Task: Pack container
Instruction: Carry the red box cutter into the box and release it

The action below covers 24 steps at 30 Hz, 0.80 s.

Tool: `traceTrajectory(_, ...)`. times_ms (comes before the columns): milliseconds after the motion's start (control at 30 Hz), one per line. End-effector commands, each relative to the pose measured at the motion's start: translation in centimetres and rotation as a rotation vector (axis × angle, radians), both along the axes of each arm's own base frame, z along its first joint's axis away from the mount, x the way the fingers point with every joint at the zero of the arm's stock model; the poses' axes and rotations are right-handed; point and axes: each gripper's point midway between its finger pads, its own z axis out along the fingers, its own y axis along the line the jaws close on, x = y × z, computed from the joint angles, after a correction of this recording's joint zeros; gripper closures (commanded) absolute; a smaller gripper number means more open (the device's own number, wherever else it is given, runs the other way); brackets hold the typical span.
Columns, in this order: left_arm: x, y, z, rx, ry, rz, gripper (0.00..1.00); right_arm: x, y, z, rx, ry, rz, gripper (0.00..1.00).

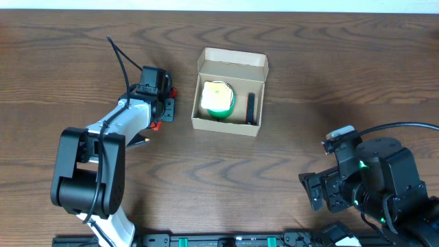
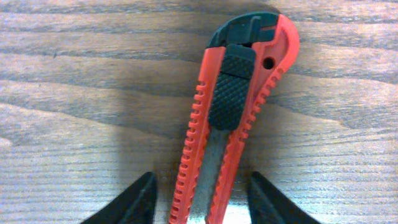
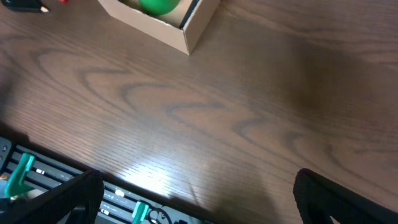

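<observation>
The left end effector (image 2: 202, 208) is straddling a red utility knife (image 2: 231, 87) on the counter (image 2: 74, 124), fingers spread. The right end effector (image 3: 199, 199) is hovering wide open, well apart from the open container (image 1: 224, 125) mid-counter.

No legible txt or labels.

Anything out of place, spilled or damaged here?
Nothing stands out. The container sits open and intact, a green tape roll and a black item inside; the red utility knife lies flat beside it, between the fingers of the open left gripper.
</observation>
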Motion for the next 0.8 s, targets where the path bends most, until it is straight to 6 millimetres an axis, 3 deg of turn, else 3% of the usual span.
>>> traceTrajectory(0, -2.0, 0.9, -3.0, 0.051, 0.103, 0.009, 0.59, 0.1, -0.3, 0.0, -0.014, -0.006, -0.001, 0.01)
traceTrajectory(500, -2.7, 0.9, -3.0, 0.033, 0.137, 0.061, 0.86, 0.1, -0.3, 0.0, -0.014, -0.006, -0.001, 0.01)
traceTrajectory(767, -1.8, 0.8, -0.4, 0.028, 0.125, 0.068, 0.94, 0.1, -0.3, 0.0, -0.014, -0.006, -0.001, 0.01)
